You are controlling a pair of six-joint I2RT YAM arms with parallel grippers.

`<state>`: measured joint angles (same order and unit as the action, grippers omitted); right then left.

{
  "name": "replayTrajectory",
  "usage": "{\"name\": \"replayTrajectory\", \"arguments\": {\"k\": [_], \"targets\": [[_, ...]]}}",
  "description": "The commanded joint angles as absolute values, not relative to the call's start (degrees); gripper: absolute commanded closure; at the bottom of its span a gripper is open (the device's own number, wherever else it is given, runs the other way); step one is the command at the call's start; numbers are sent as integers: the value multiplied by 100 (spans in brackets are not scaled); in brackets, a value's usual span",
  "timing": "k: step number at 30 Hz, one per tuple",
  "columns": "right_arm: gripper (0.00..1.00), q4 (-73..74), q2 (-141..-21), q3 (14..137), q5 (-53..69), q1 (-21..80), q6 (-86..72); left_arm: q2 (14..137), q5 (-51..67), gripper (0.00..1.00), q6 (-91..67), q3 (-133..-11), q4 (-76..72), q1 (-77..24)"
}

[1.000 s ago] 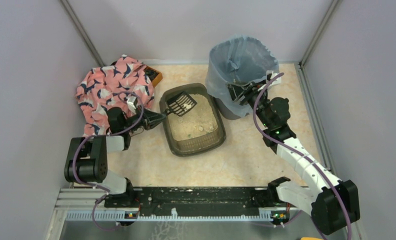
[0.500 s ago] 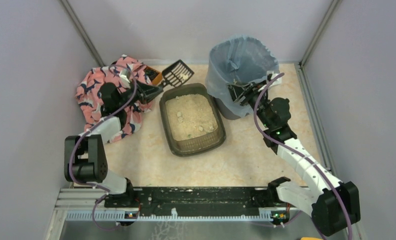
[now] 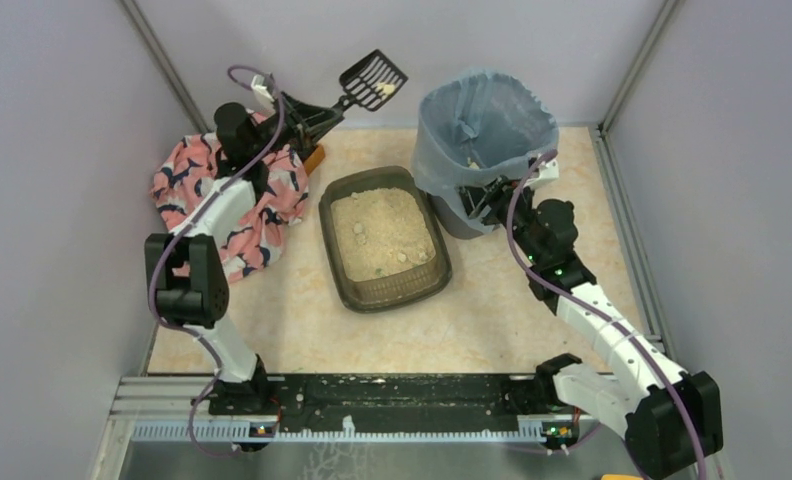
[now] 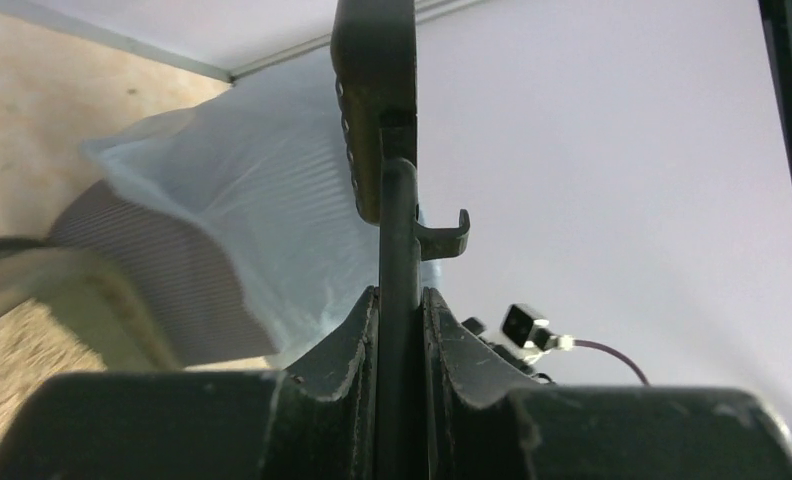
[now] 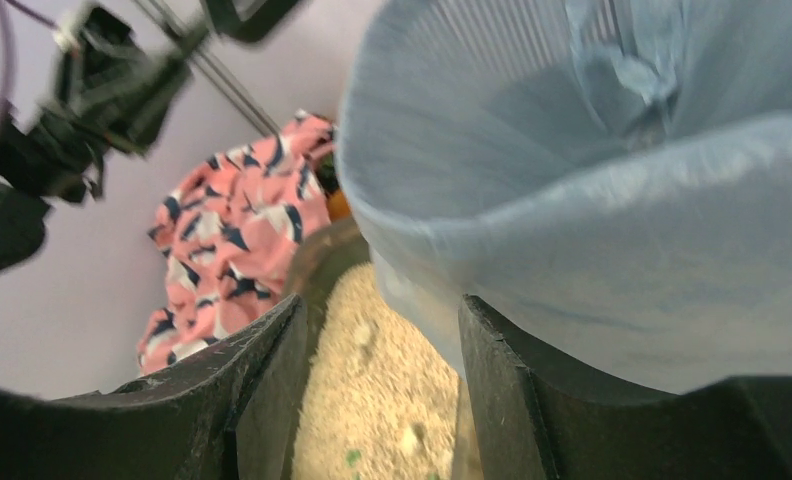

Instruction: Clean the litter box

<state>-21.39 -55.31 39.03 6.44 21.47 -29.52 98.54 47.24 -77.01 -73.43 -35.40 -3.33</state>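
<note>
The litter box (image 3: 343,290), a dark tray of beige granules with a few pale clumps, lies at the table's middle. My left gripper (image 3: 317,115) (image 4: 400,295) is raised near the back wall and shut on the handle of the black slotted scoop (image 3: 374,78) (image 4: 377,100). The scoop's head carries pale clumps and hangs in the air just left of the bag-lined bin (image 3: 485,140) (image 4: 262,200). My right gripper (image 3: 475,200) (image 5: 382,310) stands open against the bin's (image 5: 592,200) near side. Between its fingers the bin's blue bag, the litter box rim (image 5: 317,265) and litter show.
A pink patterned cloth (image 3: 227,185) (image 5: 232,230) lies heaped at the back left over an orange-edged object (image 3: 315,158). Grey walls close in the table on three sides. The arms' base rail (image 3: 392,400) runs along the near edge.
My left arm has lifted the scoop out of the litter box and swung it up and back, then right toward the bin. The right arm has hardly moved.
</note>
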Motion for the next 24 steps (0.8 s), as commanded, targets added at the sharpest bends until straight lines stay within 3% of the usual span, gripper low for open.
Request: {"name": "replayTrajectory", "arguments": {"k": [1,7,15,24], "targets": [[42,-1867,-5453,3826,480,2083,-2852,10286,4530,100,-7781,-8494,-3547,-840],[42,-1732,-5140,3770,396,2083,-2727,11051,4444,100,-7395,-9772,-3195,-1351],[42,-2000,-4080,3392,408,2083,-2424,11982,4930,100,-5570,-11267,-2165,-1838],[39,-2005,-3912,3397,554,2083,-2197,11619,4310,100,-2290,-10994,-1145,-2329]]}}
